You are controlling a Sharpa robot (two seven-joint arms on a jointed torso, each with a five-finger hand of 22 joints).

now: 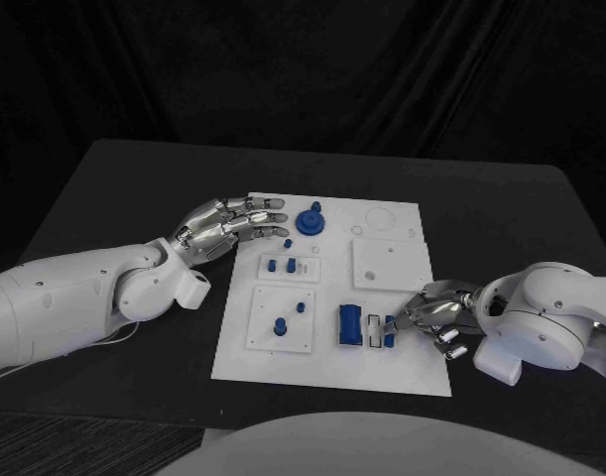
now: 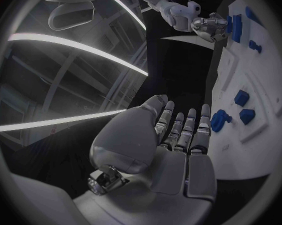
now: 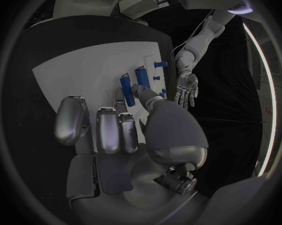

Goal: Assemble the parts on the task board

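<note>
Lying flat mid-table, white task board (image 1: 389,367) with square recessed plates and small blue parts (image 1: 348,325). At its near right edge, right hand (image 1: 438,315), fingertips on the blue blocks; grip impossible to tell. Left hand (image 1: 231,226) spread, holding nothing, fingertips beside a round blue knob (image 1: 309,220).

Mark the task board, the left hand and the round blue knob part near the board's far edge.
task board (image 1: 389,372): head view, bare near corner of the plate.
left hand (image 1: 228,226): head view, middle of the hand.
round blue knob part (image 1: 311,220): head view, its top.
</note>
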